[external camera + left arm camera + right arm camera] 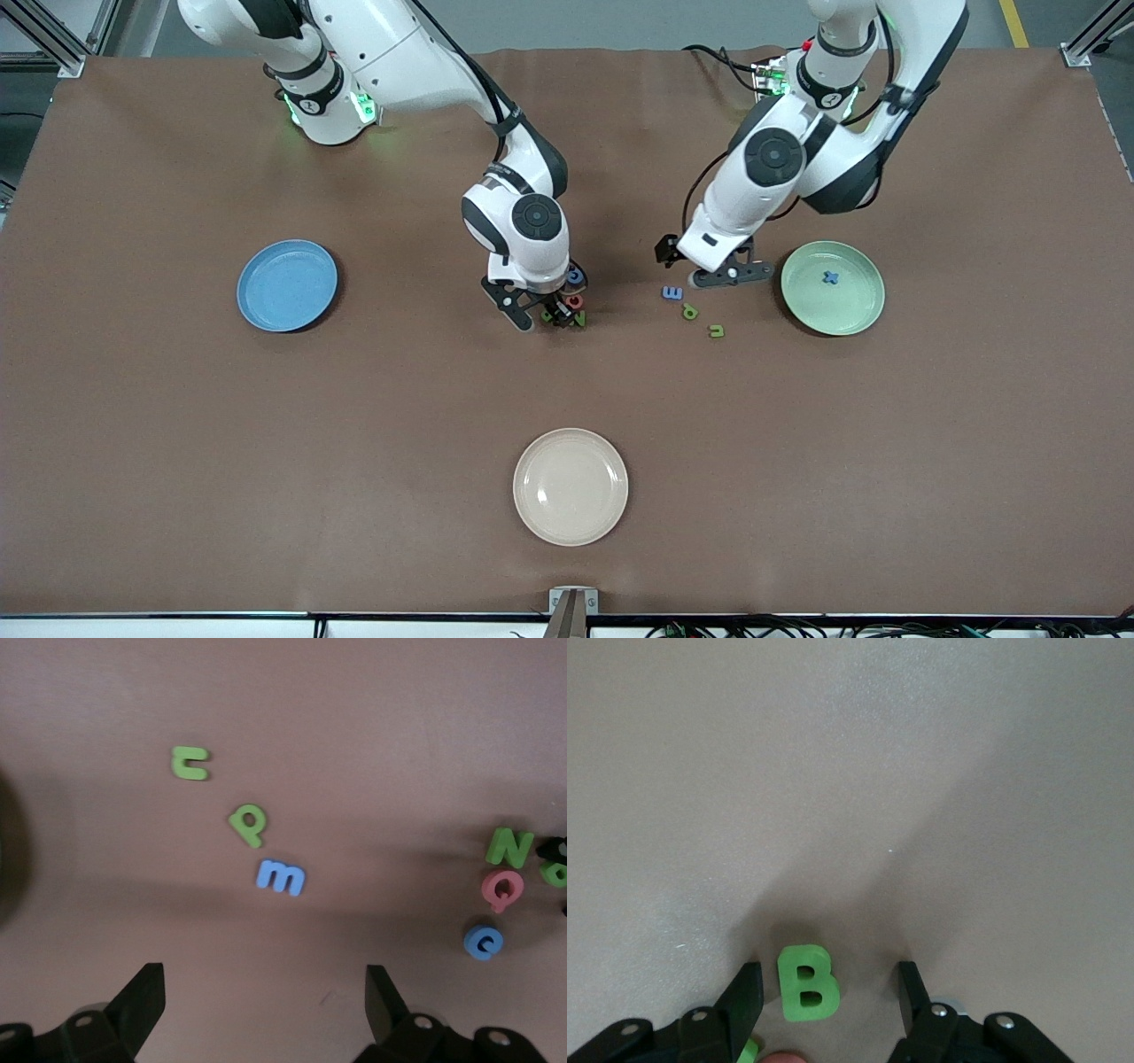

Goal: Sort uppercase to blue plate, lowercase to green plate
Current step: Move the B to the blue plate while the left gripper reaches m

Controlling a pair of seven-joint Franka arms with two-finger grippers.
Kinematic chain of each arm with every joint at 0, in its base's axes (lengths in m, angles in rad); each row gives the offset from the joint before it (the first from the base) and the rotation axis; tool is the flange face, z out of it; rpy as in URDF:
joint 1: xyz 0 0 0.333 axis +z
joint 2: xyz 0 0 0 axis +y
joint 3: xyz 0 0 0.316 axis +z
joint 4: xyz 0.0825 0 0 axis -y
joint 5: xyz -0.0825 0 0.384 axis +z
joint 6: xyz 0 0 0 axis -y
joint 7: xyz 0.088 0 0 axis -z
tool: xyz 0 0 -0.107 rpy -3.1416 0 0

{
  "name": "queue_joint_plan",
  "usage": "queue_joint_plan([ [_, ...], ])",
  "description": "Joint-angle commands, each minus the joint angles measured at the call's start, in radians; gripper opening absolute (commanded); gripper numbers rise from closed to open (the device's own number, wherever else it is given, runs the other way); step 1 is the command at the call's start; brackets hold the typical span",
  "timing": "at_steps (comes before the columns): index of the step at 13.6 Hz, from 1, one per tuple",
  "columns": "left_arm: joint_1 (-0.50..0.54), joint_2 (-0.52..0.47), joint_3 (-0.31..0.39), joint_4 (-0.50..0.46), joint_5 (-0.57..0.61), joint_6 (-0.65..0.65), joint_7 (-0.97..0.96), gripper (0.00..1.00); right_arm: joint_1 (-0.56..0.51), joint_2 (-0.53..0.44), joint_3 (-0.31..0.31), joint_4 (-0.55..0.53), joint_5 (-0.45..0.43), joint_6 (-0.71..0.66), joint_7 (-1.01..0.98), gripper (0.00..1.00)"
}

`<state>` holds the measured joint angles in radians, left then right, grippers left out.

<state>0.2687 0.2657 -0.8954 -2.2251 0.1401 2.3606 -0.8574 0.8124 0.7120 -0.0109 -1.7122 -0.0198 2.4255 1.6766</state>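
— Spotted the green B?
— Yes, flat on the brown table, right between the two fingers of the right gripper. Not pinched yet. Fingers apart, with a little gap on each side.
— Next to what?
— Bunched up with the green N, pink Q and blue G in the middle of the table.
— How to grab it well?
— Squeeze slowly, from both sides at once. Keep the B in the middle, so no sliding or flipping. Watch out for the other letters, very close and easy to bump. Lift straight up, and only after a snug pinch.
— Then off to where?
— Over to the blue plate, at the right arm's end of the table. Let go down low, not from high up.
— And the left gripper?
— Moving over the table, just beside the green plate. Fingers spread wide, holding nothing. Blue t lying on that green plate. Blue m, green p and green u on the table near it, not sorted yet.
— And the cream plate?
— Leave alone
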Motion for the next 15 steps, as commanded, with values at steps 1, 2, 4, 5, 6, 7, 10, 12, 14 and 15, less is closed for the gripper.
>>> queue_joint_plan([
  [1,-0.009,0.147,0.001,0.067,0.177,0.008,-0.101,0.99,0.016,0.012,-0.008,0.008,-0.015,0.003,0.011,0.52],
  [2,-0.009,0.170,0.003,0.065,0.226,0.022,-0.126,0.99,0.016,0.012,-0.009,0.008,-0.015,0.003,0.009,0.40],
  [4,-0.011,0.211,0.003,0.058,0.307,0.052,-0.172,0.96,0.014,0.009,-0.008,0.008,-0.015,-0.005,0.009,0.11],
  [5,-0.011,0.231,0.003,0.058,0.343,0.057,-0.202,0.94,0.011,0.007,-0.009,0.008,-0.015,-0.014,0.005,0.03],
  [6,-0.011,0.248,0.003,0.056,0.375,0.057,-0.230,0.92,0.005,0.000,-0.009,0.005,-0.015,-0.032,-0.026,0.01],
  [7,-0.014,0.262,0.003,0.055,0.394,0.057,-0.250,0.90,0.001,-0.012,-0.009,0.005,-0.015,-0.105,-0.079,0.01],
  [10,-0.031,0.305,0.013,0.054,0.446,0.060,-0.291,0.83,-0.060,-0.103,-0.011,0.002,-0.015,-0.369,-0.266,0.00],
  [12,-0.045,0.337,0.024,0.054,0.498,0.074,-0.342,0.79,-0.106,-0.143,-0.015,-0.022,-0.022,-0.512,-0.363,0.00],
  [14,-0.052,0.360,0.047,0.056,0.565,0.109,-0.379,0.76,-0.169,-0.206,-0.015,-0.088,-0.061,-0.562,-0.461,0.00],
  [15,-0.054,0.369,0.055,0.056,0.584,0.115,-0.390,0.73,-0.205,-0.241,-0.015,-0.131,-0.095,-0.575,-0.524,0.00],
])
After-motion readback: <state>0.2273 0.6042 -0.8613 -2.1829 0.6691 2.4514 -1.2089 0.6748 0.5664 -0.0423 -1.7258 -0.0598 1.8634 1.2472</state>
